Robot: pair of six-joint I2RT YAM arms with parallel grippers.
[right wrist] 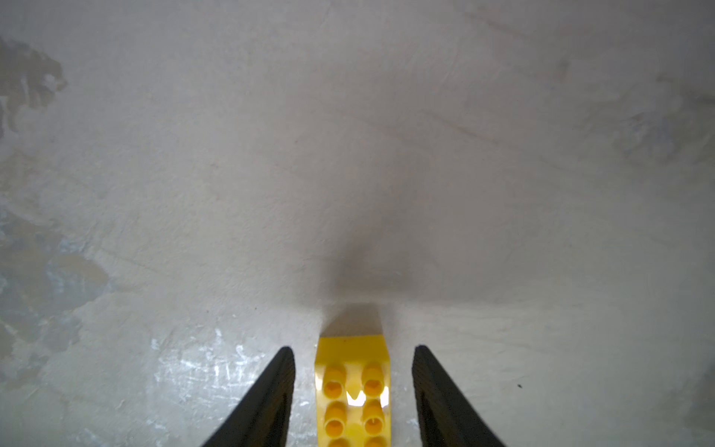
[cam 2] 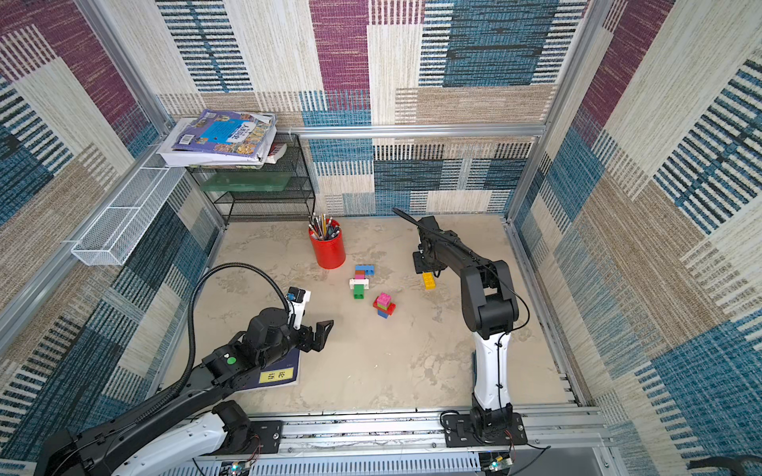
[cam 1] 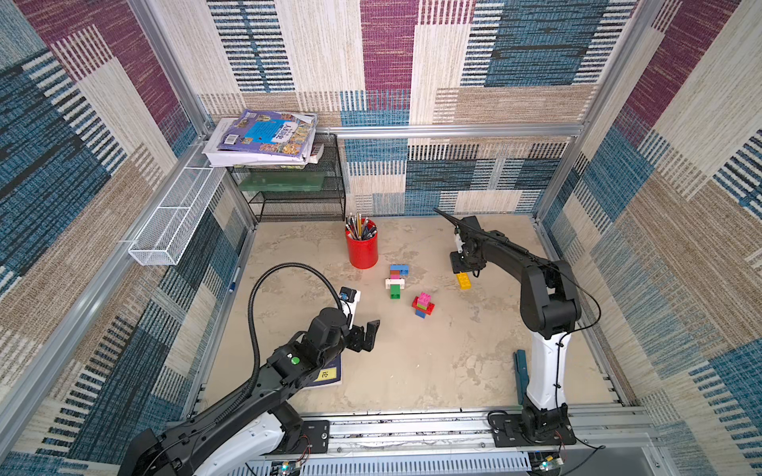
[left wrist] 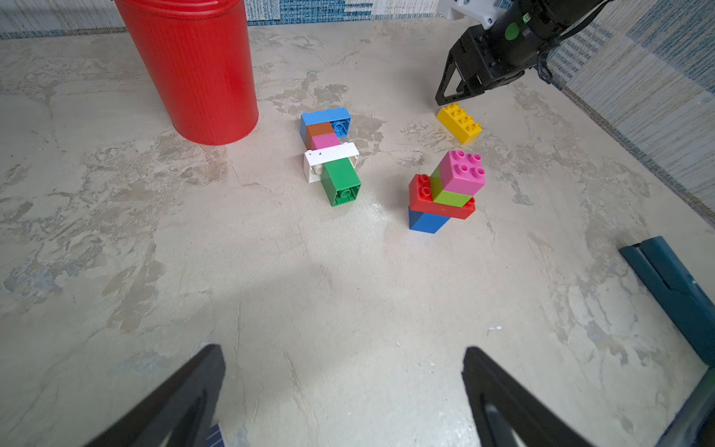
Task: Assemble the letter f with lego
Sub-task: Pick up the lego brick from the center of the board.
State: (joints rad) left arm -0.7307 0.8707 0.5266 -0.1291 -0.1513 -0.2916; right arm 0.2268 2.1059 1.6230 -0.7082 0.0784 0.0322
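Note:
The lego lies in three groups on the mottled table. A flat row of blue, brown, pink, white and green bricks rests mid-table. Near it stands a stack of pink, lime, red and blue bricks. A single yellow brick lies studs up to the right. My right gripper hangs over the yellow brick's far end, open, its jaws straddling the brick with a gap on each side. My left gripper is wide open and empty over bare table, nearer than the bricks.
A red pen cup stands behind the bricks. A black wire shelf with books fills the back left corner. A blue book lies under the left arm. A teal object lies by the right arm's base.

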